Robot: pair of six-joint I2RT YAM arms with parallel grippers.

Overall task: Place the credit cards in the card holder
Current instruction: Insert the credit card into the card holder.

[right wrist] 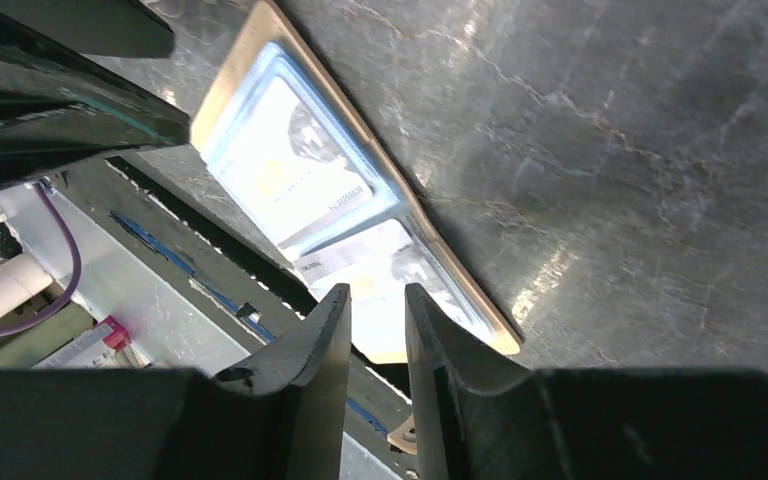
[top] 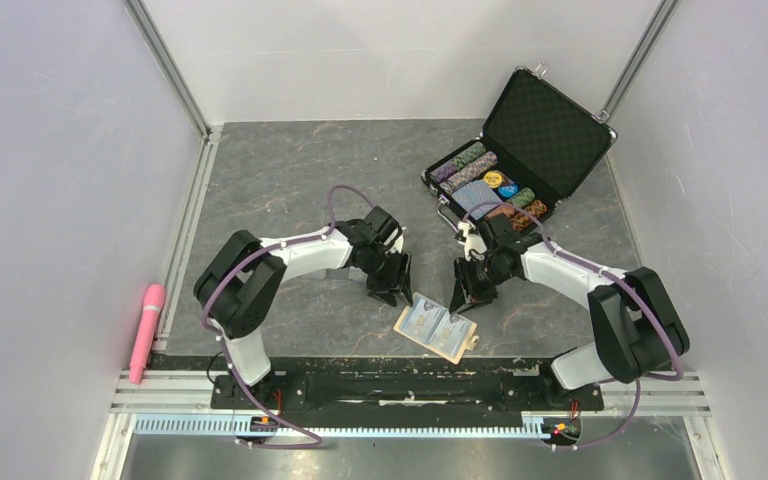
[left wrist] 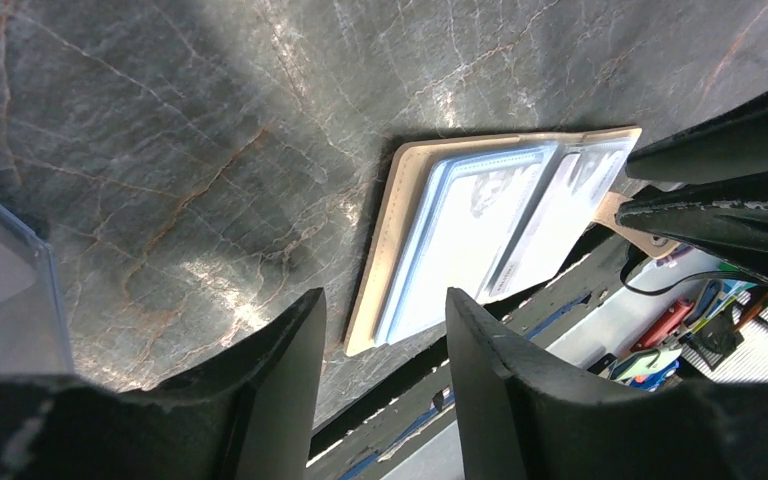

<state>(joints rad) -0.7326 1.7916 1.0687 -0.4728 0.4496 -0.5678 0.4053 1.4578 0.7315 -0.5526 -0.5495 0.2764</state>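
The tan card holder (top: 436, 328) lies open near the table's front edge, its light blue lining up. It also shows in the left wrist view (left wrist: 392, 250) and the right wrist view (right wrist: 230, 85). Pale glossy credit cards sit in its two pockets (left wrist: 470, 235) (right wrist: 295, 165), and a second card shows in the other pocket (right wrist: 385, 265). My left gripper (top: 390, 292) (left wrist: 385, 310) is open and empty, just left of the holder. My right gripper (top: 465, 290) (right wrist: 377, 300) is narrowly open and empty, over the holder's right half.
The open black poker-chip case (top: 545, 125) stands at the back right. A pink stick (top: 147, 330) lies by the left rail. A clear blue-edged sheet (left wrist: 5, 285) shows at the left wrist view's left edge; what it is I cannot tell. The table's front edge (top: 360, 358) is just in front of the holder.
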